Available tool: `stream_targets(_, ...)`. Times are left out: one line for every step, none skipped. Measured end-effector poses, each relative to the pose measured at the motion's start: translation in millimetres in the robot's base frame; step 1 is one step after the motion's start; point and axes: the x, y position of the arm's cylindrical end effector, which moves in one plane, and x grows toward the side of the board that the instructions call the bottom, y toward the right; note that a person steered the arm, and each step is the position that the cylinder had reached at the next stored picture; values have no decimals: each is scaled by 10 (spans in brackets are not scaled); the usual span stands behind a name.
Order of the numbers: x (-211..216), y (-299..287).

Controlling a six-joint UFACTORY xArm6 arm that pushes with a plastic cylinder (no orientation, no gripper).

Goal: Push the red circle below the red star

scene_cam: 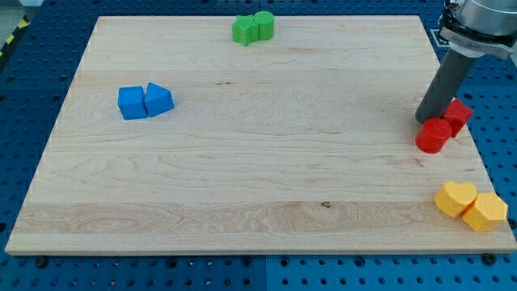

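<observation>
Camera view: my tip (426, 120), no gripper fitted, touches the red circle (434, 135) beside the red star (457, 115); best nudged gently toward the view's bottom-right

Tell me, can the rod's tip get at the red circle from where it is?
Probably yes. My tip sits at the red circle's upper left edge, seemingly touching it, with nothing between them. The red star lies just to the right.

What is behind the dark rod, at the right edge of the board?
Behind the rod, my tip rests just above-left of the red circle. The red star shows only partly: its left part is covered by the rod, so contact cannot be judged.
</observation>
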Motion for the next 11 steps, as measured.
stream_targets(2,-116)
stream_targets(2,-406)
stream_targets(45,-577)
stream_targets(120,-577)
stream_targets(157,-564)
stream_targets(238,-558)
stream_targets(465,-555)
stream_targets(490,-386)
stream_targets(490,-160)
stream_targets(490,-20)
stream_targets(500,-20)
